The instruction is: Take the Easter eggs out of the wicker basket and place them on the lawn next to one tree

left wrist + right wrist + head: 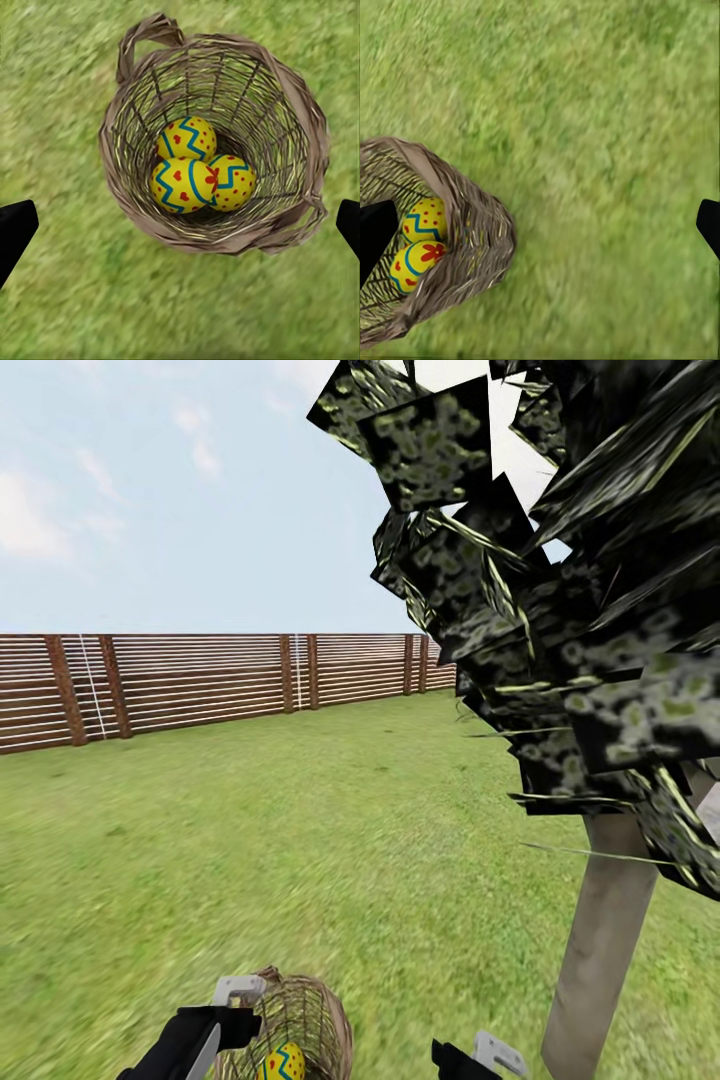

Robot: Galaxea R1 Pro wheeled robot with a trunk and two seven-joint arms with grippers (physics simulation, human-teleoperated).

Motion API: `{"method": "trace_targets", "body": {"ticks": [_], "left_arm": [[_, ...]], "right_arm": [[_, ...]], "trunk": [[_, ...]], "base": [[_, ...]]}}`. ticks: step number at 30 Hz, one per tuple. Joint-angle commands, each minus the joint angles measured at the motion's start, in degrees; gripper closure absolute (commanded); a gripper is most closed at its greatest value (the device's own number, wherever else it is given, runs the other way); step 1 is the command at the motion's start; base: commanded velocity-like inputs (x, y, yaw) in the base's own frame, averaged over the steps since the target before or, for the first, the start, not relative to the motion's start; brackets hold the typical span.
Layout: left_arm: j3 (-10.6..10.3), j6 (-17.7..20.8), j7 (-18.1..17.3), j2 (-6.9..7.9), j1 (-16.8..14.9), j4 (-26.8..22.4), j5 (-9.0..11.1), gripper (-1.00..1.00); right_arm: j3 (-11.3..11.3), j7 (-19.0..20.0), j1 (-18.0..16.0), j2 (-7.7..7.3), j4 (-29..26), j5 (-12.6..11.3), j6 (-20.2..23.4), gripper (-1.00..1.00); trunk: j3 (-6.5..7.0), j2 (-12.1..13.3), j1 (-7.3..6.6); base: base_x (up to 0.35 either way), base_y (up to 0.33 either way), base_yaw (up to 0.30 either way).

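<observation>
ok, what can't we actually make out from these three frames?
- Head view: the wicker basket is cut off by the bottom edge; one Easter egg shows.
- Head view: the tree trunk's base is cut off, so its foot on the lawn is unseen.
- Right wrist view: basket wall hides the third egg.
- Left wrist view: the basket floor under the eggs is hidden.
</observation>
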Motion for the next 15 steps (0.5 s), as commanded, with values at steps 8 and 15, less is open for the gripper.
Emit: {"method": "trace_targets", "body": {"ticks": [8,15], "left_arm": [[0.2,0.1,0.4,0.18,0.0,-0.1,0.6,-1.0],[0.3,-2.3,0.5,0.16,0.1,2.1,0.7,-1.0]], "right_arm": [[3.5,-0.6,0.0,0.12,-0.2,-0.1,0.0,-1.0],[4.5,-0.6,0.0,0.25,-0.2,-0.1,0.0,-1.0]], "trunk": [[1.36,3.2,-1.76],[2.61,6.0,-3.29]], "base": [[0.0,0.0,0.0],[0.0,0.0,0.0]]}}
